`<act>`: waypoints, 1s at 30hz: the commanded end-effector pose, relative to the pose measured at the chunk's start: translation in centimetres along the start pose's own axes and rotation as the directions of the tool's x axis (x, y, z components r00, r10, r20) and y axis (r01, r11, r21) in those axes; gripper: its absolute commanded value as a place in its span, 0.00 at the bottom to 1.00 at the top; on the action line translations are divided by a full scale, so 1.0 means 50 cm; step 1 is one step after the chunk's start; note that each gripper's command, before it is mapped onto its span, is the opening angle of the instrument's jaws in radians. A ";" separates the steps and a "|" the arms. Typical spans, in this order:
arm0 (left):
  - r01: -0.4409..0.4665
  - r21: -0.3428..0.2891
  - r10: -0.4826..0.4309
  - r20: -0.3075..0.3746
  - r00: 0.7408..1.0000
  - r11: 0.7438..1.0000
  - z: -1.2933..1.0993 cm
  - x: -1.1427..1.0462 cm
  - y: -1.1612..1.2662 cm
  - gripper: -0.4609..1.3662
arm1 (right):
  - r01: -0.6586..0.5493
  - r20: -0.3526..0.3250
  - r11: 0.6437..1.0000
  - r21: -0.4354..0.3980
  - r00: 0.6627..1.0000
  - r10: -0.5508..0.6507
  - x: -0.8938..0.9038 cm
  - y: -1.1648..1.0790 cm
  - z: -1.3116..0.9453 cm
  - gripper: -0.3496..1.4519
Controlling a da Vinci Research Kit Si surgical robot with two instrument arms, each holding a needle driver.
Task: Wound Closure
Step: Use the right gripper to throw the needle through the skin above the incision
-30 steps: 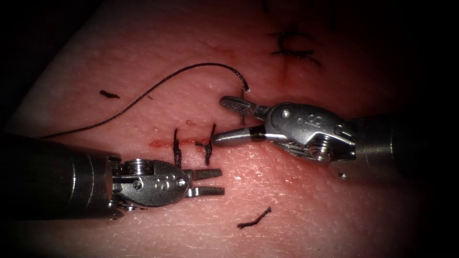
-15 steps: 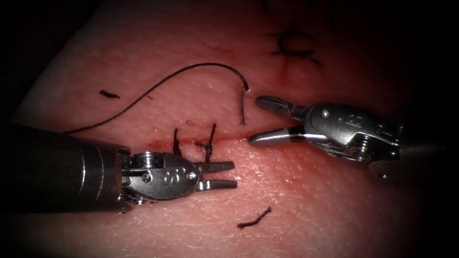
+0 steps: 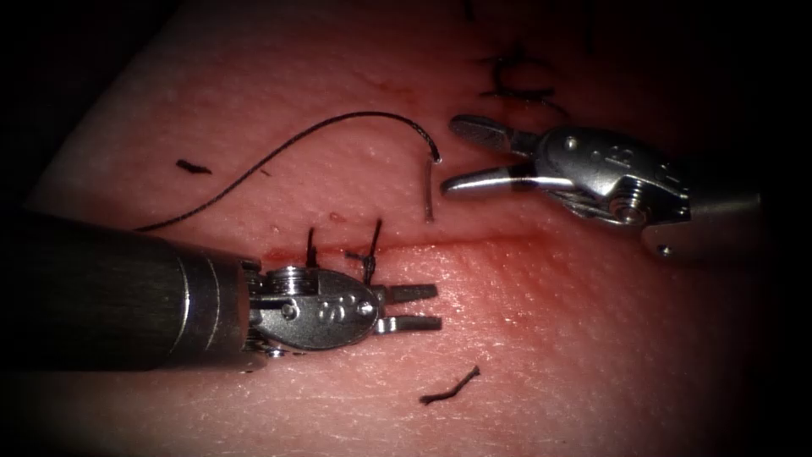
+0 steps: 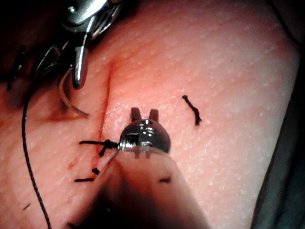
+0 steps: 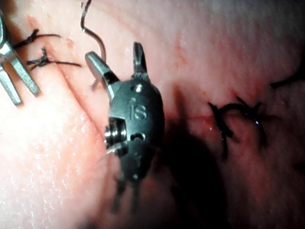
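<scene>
Down at 7 o'clock in the endoscope view: left tool (image 3: 410,306), jaws a little apart, gripping nothing, hovering over the tissue (image 3: 592,338) on the 6 o'clock side of the cut (image 3: 491,243). Same story up close in the left wrist view (image 4: 144,113): two short tips parted, nothing between them.

Up at 1 o'clock: right tool (image 3: 451,156), jaws spread wide, empty too; wide open again in the right wrist view (image 5: 114,52).

And there, free of both tools: needle (image 3: 430,190), just beside the right tool's lower tip, standing up on the 12 o'clock side of the cut, its lower end seemingly sunk into the tissue. Curve visible in the left wrist view (image 4: 64,98).

Thread (image 3: 279,152) running off the needle's upper end, arching over and trailing away toward 9 o'clock, lying loose.

Two tied stitches (image 3: 370,254) across the cut right by the left tool's wrist, with red fluid (image 3: 283,251) along the line there. Cut ends of thread (image 3: 448,389) lying at 6 o'clock and out at 10 o'clock.
</scene>
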 end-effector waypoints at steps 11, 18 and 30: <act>0.000 -0.002 0.000 -0.001 1.000 1.000 -0.0002 -0.0002 0.0001 0.27 | 0.060 -0.040 0.993 0.099 0.998 -0.056 0.0006 -0.0004 0.0039 0.49; -0.001 -0.003 0.001 -0.002 1.000 1.000 0.0002 -0.0001 -0.0002 0.28 | 0.077 0.005 0.991 0.112 0.997 -0.078 -0.0007 -0.0005 0.0061 0.47; -0.002 -0.006 0.002 -0.003 1.000 1.000 0.0004 -0.0004 -0.0006 0.26 | 0.109 0.050 0.982 0.152 0.992 -0.118 -0.0023 0.0004 0.0067 0.00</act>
